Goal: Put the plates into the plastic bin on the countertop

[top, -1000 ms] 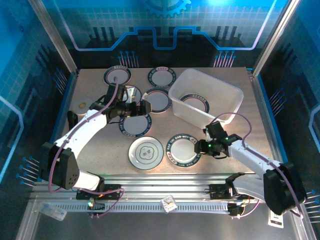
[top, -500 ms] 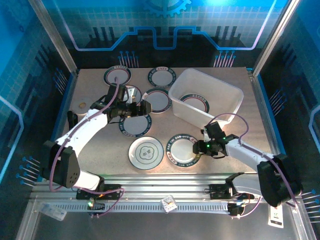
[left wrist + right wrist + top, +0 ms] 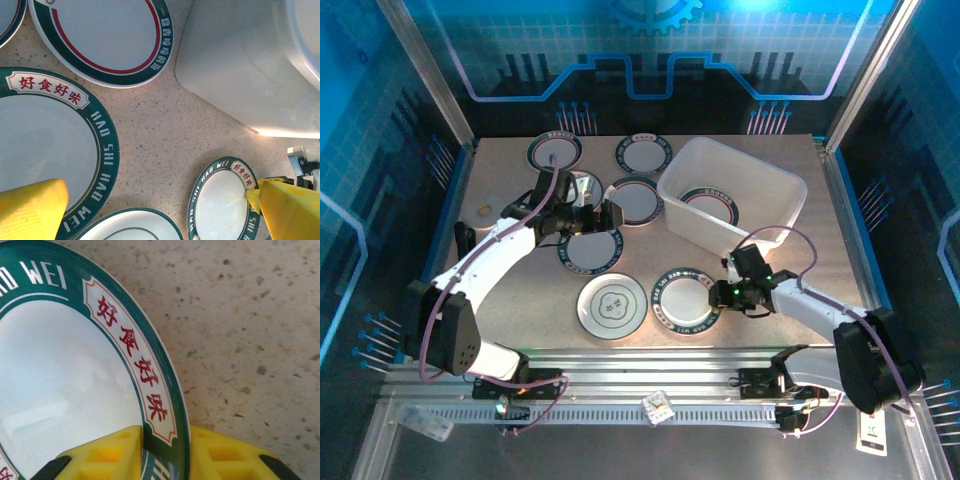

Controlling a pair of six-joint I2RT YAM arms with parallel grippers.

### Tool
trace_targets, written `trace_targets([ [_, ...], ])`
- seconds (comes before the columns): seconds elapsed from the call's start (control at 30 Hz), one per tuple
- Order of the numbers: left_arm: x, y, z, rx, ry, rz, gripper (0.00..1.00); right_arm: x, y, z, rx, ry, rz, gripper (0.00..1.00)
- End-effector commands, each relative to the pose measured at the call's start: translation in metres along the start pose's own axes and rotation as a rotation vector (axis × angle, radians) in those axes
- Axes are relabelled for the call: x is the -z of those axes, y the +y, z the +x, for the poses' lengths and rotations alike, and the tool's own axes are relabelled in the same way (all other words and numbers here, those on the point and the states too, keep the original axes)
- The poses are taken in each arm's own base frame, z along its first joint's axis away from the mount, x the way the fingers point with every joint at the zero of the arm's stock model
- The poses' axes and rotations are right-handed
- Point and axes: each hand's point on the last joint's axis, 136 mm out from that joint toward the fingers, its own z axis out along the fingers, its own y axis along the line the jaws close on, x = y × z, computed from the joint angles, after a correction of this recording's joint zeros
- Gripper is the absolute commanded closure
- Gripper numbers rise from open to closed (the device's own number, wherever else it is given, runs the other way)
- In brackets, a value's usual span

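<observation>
Counting seven plates (image 3: 645, 153) outside bin (image 3: 750, 161), one inside, right end effector (image 3: 722, 294) gripping a plate (image 3: 682, 300), left end effector (image 3: 608, 214) released

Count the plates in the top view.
8 plates: one in the plastic bin; two at the back; one centre; two by the left arm, one clear, one partly hidden; the floral plate in front; the front-right plate gripped by the right tool. Stacked ones may be hidden.
</observation>
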Motion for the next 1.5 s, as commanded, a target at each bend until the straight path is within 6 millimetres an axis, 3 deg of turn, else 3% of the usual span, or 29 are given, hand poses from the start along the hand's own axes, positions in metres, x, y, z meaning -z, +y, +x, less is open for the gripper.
trace_targets([
  [0.0,0.005,-0.002,0.000,-0.003,-0.013,0.003,0.01,0.001,0.004,0.002,-0.003,-0.011,-0.030,0.74],
  [0.3,0.010,-0.005,-0.001,-0.005,-0.033,0.018,0.01,0.023,0.010,-0.002,0.000,-0.076,-0.043,0.83],
  [0.97,0.024,-0.011,-0.002,-0.029,-0.069,0.024,0.01,0.093,0.059,-0.036,0.035,-0.160,-0.157,0.94],
  [1.27,0.034,-0.012,-0.010,-0.044,-0.105,0.003,0.01,0.131,0.076,-0.040,0.048,-0.203,-0.180,0.96],
  [1.47,0.049,-0.010,-0.024,-0.036,-0.168,-0.008,0.01,0.152,0.096,-0.053,0.052,-0.248,-0.235,0.97],
])
